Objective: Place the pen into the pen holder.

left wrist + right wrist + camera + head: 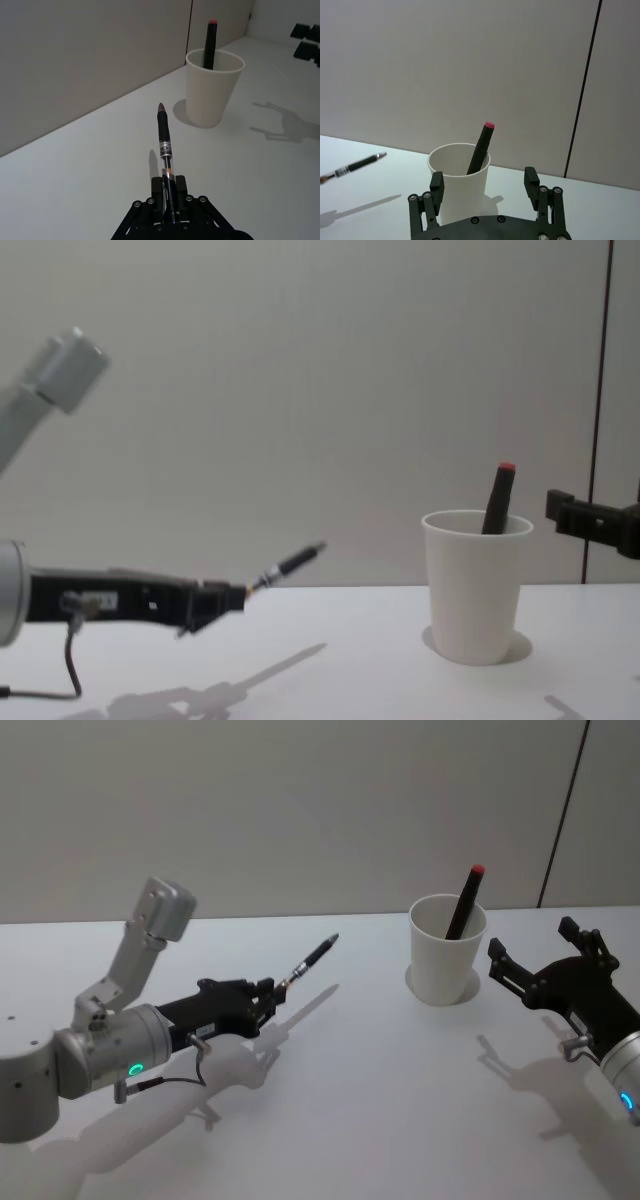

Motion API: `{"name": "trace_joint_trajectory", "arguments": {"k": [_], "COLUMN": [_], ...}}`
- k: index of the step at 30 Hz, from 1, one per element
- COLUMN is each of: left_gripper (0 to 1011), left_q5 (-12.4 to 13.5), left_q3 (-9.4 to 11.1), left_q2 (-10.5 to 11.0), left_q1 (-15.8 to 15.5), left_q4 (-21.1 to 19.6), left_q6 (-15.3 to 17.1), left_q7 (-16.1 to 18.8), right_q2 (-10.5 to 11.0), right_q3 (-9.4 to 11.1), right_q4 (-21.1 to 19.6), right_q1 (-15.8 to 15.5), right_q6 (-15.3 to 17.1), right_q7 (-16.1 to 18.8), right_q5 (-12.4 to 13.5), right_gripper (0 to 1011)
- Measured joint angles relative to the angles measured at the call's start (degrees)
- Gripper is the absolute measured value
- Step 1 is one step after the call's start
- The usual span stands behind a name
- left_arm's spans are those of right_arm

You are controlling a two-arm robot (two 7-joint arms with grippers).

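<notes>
The big white bench (380,1120) takes up most of the space, with a plain wall behind its far edge. The left arm reaches out over the left half of the bench. Its left claw (268,995) is up in the air, not touching the bench. This claw is squeezed tight on one end of the pen (312,960). The right claw (532,938) is near the right edge of the bench, just beside the cup (445,965) but not touching it. Its two fingers are spread wide apart and hold nothing. The white paper cup stands up straight near the far edge of the bench, on the right half. A red-topped pen (466,900) leans inside the cup, and its red top sticks out above the rim. The pen in the left claw is black and thin. It is tilted, with its free end higher and pointing toward the cup. It is well apart from the cup, and its shadow lies on the bench below.
</notes>
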Motion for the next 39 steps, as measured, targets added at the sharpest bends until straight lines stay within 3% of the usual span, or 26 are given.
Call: {"name": "trace_joint_trajectory", "arguments": {"k": [12, 20, 29, 39], "left_gripper": [161, 161, 161, 161], "left_q5": [-7.5, -9.7, -9.7, -7.6], "left_q3": [-2.3, -2.8, -2.3, -0.6], "left_q2": [2.7, 3.7, 3.4, 1.6], "left_q1": [3.1, 4.1, 4.1, 2.7], "left_q4": [-4.4, -6.5, -7.3, -7.1], "left_q6": [-7.6, -10.9, -13.4, -15.2], "left_q7": [1.2, -1.2, -5.5, -11.3], "right_q2": [0.0, 0.0, 0.0, 0.0], "right_q3": [0.0, 0.0, 0.0, 0.0], "right_q4": [0.0, 0.0, 0.0, 0.0], "right_q1": [0.0, 0.0, 0.0, 0.0], "right_q6": [0.0, 0.0, 0.0, 0.0], "right_q7": [0.0, 0.0, 0.0, 0.0], "right_q5": [0.0, 0.0, 0.0, 0.0], "right_gripper": [1002, 1001, 1002, 1001]}}
